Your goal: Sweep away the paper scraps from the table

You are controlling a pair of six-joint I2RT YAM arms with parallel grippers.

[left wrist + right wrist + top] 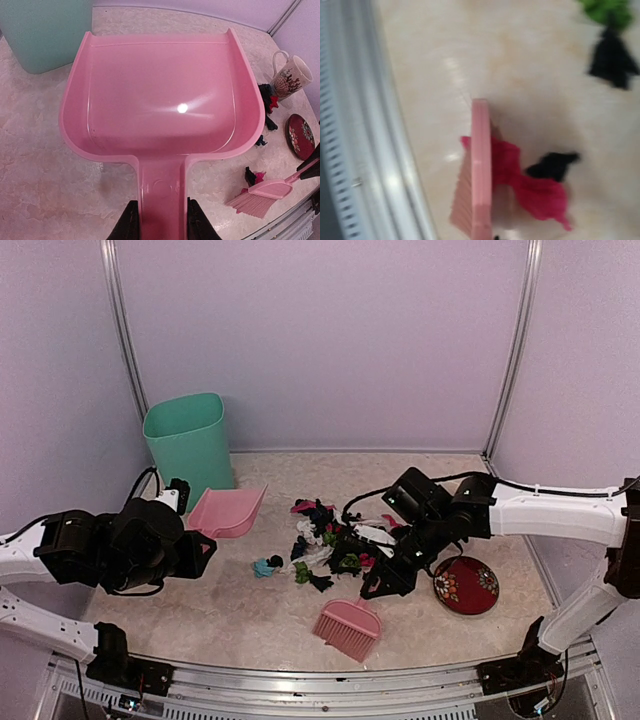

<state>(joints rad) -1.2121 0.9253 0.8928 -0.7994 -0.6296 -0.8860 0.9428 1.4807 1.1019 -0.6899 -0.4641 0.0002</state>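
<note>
Paper scraps (322,540), crumpled, multicoloured, mid-frame: likely featherlight, soft, better swept than grasped; left end effector (160,221) pinches pink plastic dustpan (160,100), right end effector (380,587) pinches pink bristled brush (347,628).

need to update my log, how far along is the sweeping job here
Done: nothing looks swept up; the dustpan is empty. In hand: the left gripper clamps the pan's handle, and the right gripper holds the brush low beside the pile. Left: the paper scraps lie heaped mid-table, none in the pan.
</note>
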